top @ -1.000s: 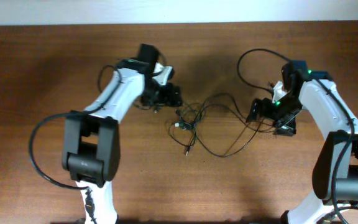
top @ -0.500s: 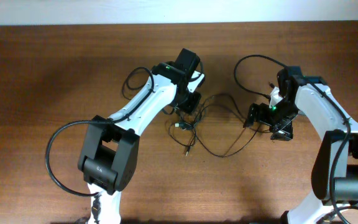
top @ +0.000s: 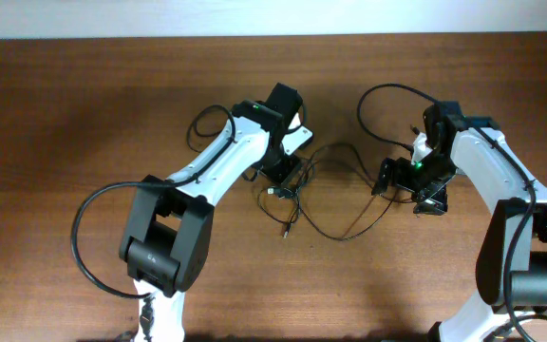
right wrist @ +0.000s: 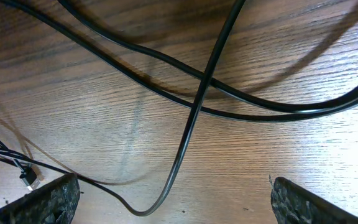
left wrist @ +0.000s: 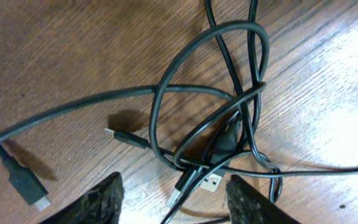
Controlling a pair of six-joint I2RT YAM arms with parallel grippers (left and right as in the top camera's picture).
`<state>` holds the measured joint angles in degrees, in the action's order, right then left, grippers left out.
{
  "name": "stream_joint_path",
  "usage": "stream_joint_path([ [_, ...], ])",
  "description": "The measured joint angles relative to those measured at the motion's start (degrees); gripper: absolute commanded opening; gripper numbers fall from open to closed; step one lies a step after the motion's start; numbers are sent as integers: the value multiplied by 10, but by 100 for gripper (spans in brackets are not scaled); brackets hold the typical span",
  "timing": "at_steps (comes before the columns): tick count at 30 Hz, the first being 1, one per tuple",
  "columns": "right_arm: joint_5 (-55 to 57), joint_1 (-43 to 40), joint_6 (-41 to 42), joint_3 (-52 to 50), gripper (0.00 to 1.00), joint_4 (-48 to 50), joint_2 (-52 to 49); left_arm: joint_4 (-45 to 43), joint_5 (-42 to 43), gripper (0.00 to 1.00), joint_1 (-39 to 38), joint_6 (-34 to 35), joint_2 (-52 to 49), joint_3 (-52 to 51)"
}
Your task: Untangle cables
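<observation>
With left hand [left wrist: 176, 202] and right hand [right wrist: 173, 199] both spread empty, we judged the thin black tangled cables [left wrist: 229, 137], lying on the brown wooden worktop [top: 84, 114] between them, light and floppy, best pinched at a loose outer loop [left wrist: 185, 56].

Soft, even light is falling across the table [top: 65, 142] in the overhead view, while a pale strip along the top edge is washing out. In the left wrist view, glare is whitening the wood at lower right, and the cables [left wrist: 166, 93] are casting soft shadows close beside them. The left gripper [left wrist: 178, 208] and right gripper [right wrist: 179, 205] are showing blurred at the bottom edges.
</observation>
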<state>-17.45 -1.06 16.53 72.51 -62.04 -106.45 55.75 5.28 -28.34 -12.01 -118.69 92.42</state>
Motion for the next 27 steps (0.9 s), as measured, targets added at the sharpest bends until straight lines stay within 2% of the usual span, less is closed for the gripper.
stream_joint_path([
  [6,0,0,0,0,98,0,0,-7,0,49,0,0,0,0],
  [15,-7,0,2,-16,59,0,0,-14,44,58,0,0,0,0],
  [22,-32,5,2,-43,57,21,0,-14,50,56,-4,0,0,0],
  [27,-38,61,18,-44,57,45,0,-23,52,51,-15,0,0,0],
])
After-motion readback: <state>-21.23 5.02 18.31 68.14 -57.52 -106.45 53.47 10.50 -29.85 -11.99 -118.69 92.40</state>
